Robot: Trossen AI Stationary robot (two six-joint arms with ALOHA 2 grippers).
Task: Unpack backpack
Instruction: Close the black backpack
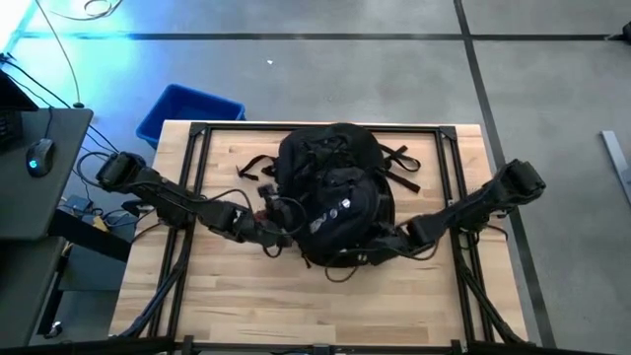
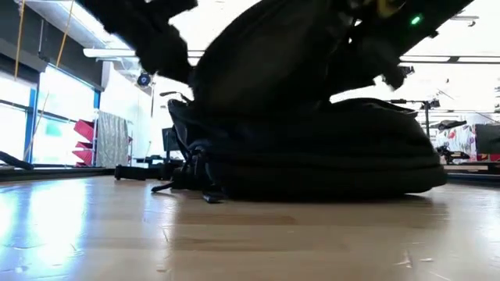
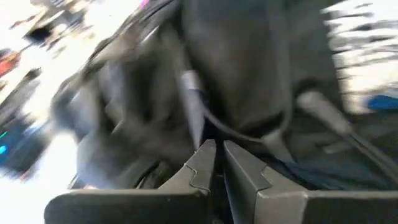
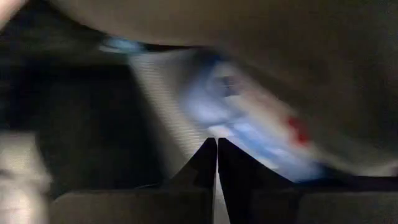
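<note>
The backpack (image 1: 330,192) lies near the middle of the table (image 1: 227,296), toward its far edge. The left gripper (image 3: 216,149) presses against its left side, fingers nearly together. The right gripper (image 4: 217,144), fingers closed, is at its near right edge; whether either grips fabric is unclear.

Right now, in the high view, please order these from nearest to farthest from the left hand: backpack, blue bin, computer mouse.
1. The backpack, table centre, right beside the left hand.
2. The blue bin, beyond the table's far left corner.
3. The computer mouse, on the side desk at far left.
</note>
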